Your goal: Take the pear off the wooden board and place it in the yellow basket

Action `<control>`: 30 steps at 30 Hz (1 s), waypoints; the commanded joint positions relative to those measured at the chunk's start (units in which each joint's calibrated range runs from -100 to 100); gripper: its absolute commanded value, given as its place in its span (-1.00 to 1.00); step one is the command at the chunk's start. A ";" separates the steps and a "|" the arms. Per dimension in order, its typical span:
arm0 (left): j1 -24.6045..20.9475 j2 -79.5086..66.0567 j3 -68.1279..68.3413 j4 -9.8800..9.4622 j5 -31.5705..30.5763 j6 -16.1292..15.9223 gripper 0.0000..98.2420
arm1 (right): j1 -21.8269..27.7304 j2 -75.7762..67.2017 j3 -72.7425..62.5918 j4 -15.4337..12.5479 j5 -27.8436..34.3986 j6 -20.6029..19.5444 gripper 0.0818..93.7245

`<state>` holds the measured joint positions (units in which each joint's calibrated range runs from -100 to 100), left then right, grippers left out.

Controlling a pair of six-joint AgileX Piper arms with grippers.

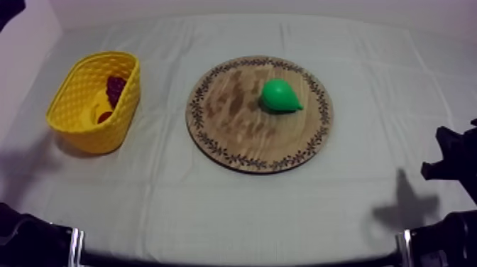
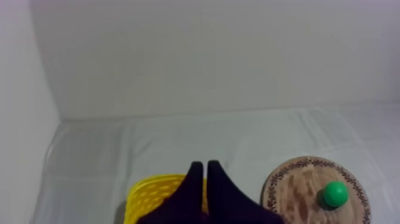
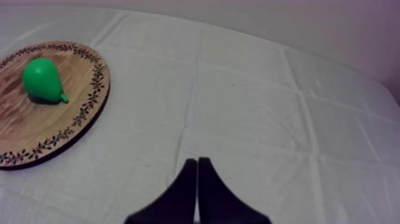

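Left gripper (image 2: 206,168) and right gripper (image 3: 197,162) both rest clenched on nothing, I judge because the pick has not begun, while the pear (image 1: 280,96) lies on its side on the wooden board (image 1: 227,128), well apart from the yellow basket (image 1: 74,106) at my left.

The surface (image 1: 397,85) lies under a grey-white cloth (image 1: 234,213), matt and soft, marked by pressed fold lines. The round wooden board with a patterned rim (image 1: 227,121) at the centre shows streaky brown grain with a dull finish and a dark printed leaf border. On it, the green toy pear (image 1: 280,95) looks like smooth plastic with a faint sheen. The yellow basket (image 1: 85,138) at the left is plastic, moulded in a woven relief. The jaws of the left gripper (image 2: 205,164) and right gripper (image 3: 197,159) are smooth matt black.
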<state>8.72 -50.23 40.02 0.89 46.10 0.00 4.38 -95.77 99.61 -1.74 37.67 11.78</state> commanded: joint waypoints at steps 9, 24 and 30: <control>7.99 23.81 -24.74 -2.45 1.68 0.68 -1.00 | -0.01 0.01 0.05 0.01 0.07 0.01 -0.99; 19.68 45.72 -45.47 -7.37 11.63 -0.76 -1.00 | -0.01 0.01 0.05 0.01 0.07 0.01 -0.99; 24.13 51.76 -46.41 -9.32 12.12 -0.74 -1.00 | -0.01 0.01 0.05 0.01 0.07 0.01 -0.99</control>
<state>31.55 -0.05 -6.41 -8.30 58.26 -0.73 4.34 -95.77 99.61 -1.74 37.77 11.78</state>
